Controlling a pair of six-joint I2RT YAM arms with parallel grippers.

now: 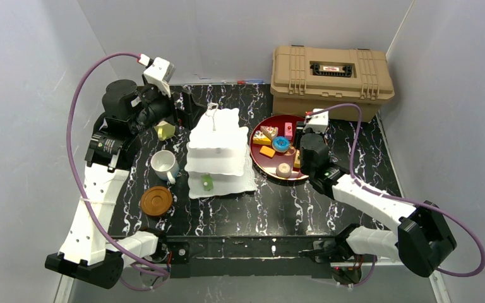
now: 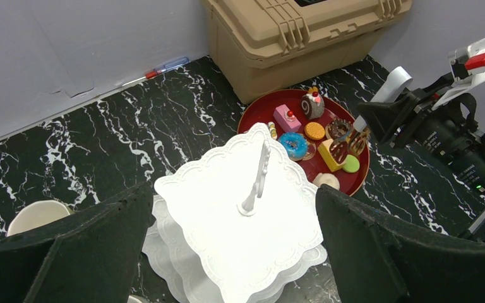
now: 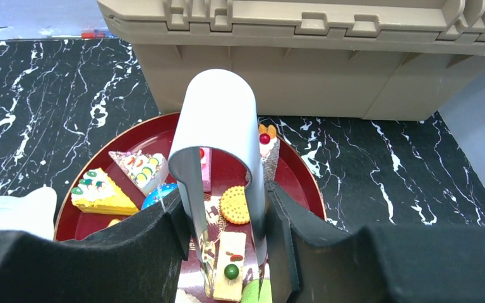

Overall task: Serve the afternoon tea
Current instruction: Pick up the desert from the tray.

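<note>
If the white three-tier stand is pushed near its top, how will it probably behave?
The stand looks rigid and probably light, so it may tip rather than slide, being tall. The green pastry on its lowest tier could then slip off.

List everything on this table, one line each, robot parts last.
cake stand: one, white, three tiers, table centre
green pastry: one, green, stand's bottom tier
white mug: one, white, left of the stand
yellow-green mug: one, pale yellow-green, behind the white mug
coaster: one, brown, in front of the white mug
tray: one, red, right of the stand
toy pastries: several, mixed colours, on the tray
case: one, tan, behind the tray
screwdriver: one, red and blue, along the back wall
tongs: one pair, silver, in the right gripper
left gripper: black, open, by the stand's far-left corner
right gripper: black, partly open around the tongs, over the tray
</note>
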